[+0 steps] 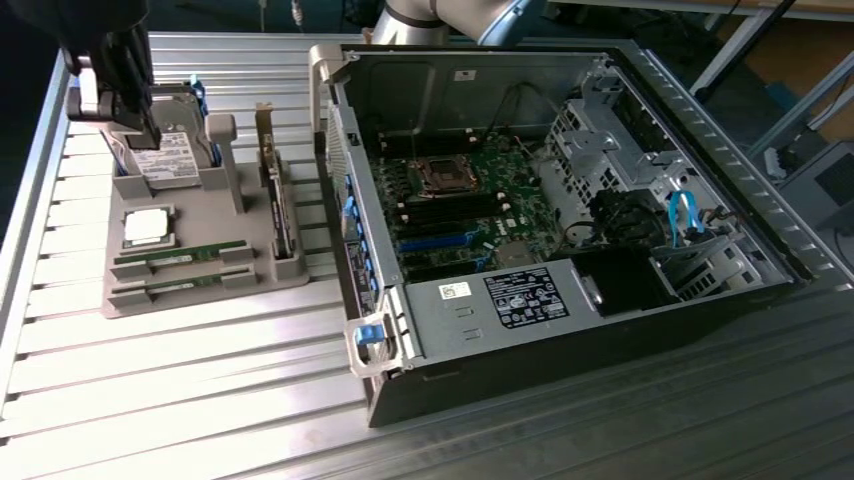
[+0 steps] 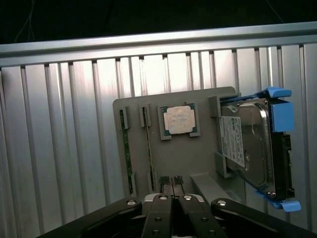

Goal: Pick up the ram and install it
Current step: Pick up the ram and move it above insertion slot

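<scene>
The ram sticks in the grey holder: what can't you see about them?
Ram sticks: on edge in the wrist view, so their flat faces are hidden; too small to read in the exterior view.
Grey holder: partly behind the shut hand in the wrist view.
Hard drive: partly behind the hand in the exterior view.

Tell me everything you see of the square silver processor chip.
The processor chip is square, with a dull silver metal lid and a thin green board edge around it. It lies flat, lid up, seated between raised grey corner pieces on the grey holder tray, between the ram and the hard drive. Only the tray touches it.
</scene>
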Tool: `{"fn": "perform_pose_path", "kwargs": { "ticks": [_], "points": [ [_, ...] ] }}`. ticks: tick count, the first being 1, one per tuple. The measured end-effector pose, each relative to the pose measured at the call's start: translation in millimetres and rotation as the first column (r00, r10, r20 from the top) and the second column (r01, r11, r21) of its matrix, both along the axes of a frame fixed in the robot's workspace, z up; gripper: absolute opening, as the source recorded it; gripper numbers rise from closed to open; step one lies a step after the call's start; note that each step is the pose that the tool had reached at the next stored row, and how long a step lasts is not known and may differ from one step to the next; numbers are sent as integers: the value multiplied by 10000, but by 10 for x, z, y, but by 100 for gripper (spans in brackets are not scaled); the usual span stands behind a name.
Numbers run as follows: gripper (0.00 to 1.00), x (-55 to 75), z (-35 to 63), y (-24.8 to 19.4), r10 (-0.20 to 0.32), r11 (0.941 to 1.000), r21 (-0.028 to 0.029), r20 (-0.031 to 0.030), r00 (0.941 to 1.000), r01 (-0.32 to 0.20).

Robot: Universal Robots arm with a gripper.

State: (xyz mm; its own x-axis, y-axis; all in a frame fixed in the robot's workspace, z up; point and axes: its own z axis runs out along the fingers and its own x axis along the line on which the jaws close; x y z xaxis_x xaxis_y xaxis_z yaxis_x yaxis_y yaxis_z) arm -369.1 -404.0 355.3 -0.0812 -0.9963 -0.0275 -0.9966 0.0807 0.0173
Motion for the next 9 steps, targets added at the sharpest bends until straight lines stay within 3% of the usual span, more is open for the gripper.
{"fn": "perform_pose_path", "kwargs": {
  "ticks": [9],
  "points": [
    [10, -4, -72, 0, 50, 10000, 0, 7, 10000, -50]
  ]
}}
